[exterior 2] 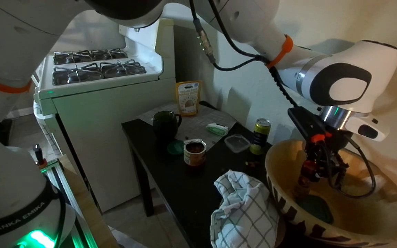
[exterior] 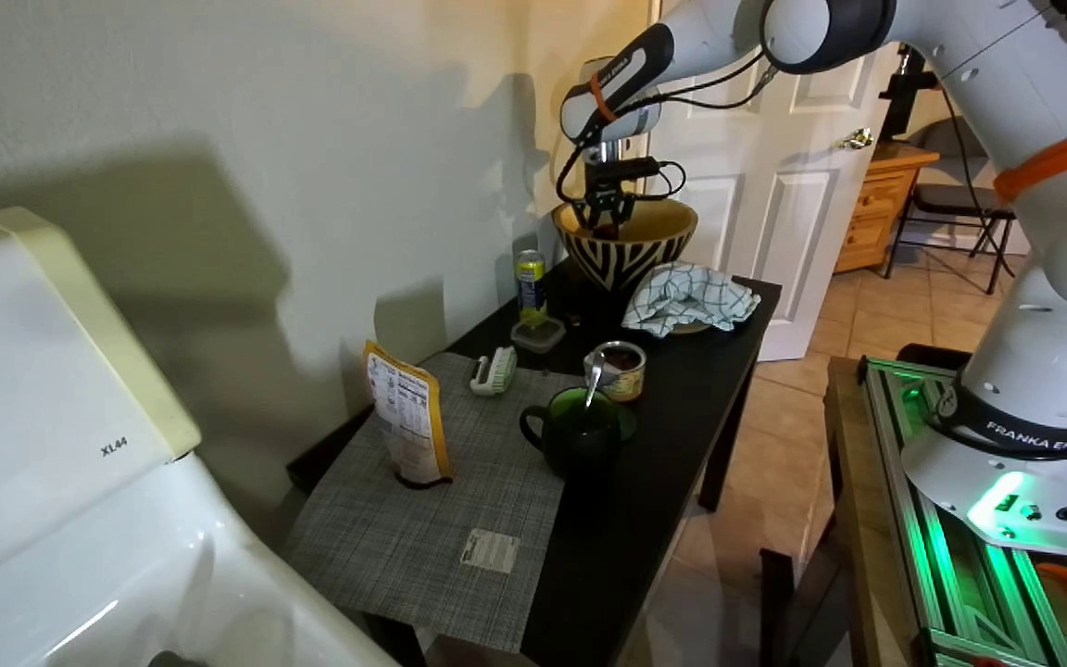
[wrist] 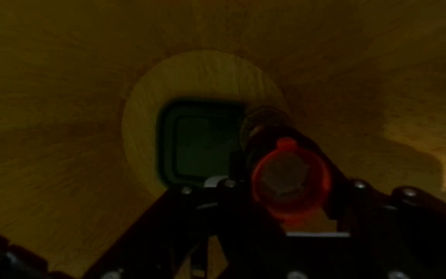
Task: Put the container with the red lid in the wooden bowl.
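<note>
The wooden bowl [exterior: 621,259] stands at the far end of the dark table; its tan inside shows in an exterior view [exterior 2: 367,210] and fills the wrist view [wrist: 68,85]. My gripper [exterior: 606,222] points down inside the bowl. Its fingers [wrist: 289,188] lie on both sides of the container with the red lid [wrist: 285,174], shut on it near the lid. The container also shows in an exterior view [exterior 2: 302,182], slightly tilted, its base low in the bowl. I cannot tell whether the base touches the bowl. A dark green square lid [wrist: 203,143] lies on the bowl's bottom beside it.
A checked cloth [exterior: 689,296] lies against the bowl. A can [exterior: 531,281], a clear tub [exterior: 538,333], an opened tin [exterior: 621,371], a dark green mug [exterior: 571,440] with a spoon, a brush [exterior: 495,372] and a yellow pouch [exterior: 408,417] stand along the table. A wall runs behind.
</note>
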{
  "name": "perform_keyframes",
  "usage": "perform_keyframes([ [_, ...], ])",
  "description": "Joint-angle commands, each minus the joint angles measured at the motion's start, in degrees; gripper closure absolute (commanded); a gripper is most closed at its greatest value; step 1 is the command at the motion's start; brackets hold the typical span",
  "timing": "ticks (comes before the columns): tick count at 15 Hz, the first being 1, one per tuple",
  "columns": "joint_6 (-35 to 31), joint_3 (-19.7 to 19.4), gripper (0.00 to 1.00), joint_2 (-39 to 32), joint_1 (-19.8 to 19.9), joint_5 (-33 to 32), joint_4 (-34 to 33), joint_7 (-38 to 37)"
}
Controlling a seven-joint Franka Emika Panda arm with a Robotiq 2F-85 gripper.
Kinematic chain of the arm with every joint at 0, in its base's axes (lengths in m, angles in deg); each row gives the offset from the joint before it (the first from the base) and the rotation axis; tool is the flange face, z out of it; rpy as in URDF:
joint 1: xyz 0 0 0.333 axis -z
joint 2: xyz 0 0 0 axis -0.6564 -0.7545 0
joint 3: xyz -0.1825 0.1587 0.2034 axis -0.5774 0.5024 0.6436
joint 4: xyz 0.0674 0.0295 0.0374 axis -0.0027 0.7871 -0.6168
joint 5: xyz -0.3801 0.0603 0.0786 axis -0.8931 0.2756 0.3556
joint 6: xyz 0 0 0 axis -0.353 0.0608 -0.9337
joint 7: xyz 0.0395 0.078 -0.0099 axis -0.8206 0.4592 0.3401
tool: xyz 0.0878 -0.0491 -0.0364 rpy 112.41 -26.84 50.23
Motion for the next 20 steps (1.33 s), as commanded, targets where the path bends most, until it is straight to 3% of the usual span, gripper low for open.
perform_keyframes([
  [1,1.4,-1.6,0.79,-2.1,-0.8,-2.0,-2.1,-3.3],
  [3,1.3,-1.5,0.79,-1.7,-0.6,-1.9,-1.7,-3.6],
  [4,1.3,-1.4,0.29,-1.4,-0.5,-1.7,-1.5,-3.5],
  [6,0.7,-0.6,0.23,0.7,-0.2,-0.9,0.7,-1.6],
  [9,-2.7,-0.1,0.00,8.6,-1.3,-1.6,9.0,3.6],
  [13,-6.8,0.3,0.00,19.2,-3.0,-5.0,18.7,13.8],
  [20,-7.4,1.9,0.00,35.2,-6.0,-12.2,36.9,29.0],
])
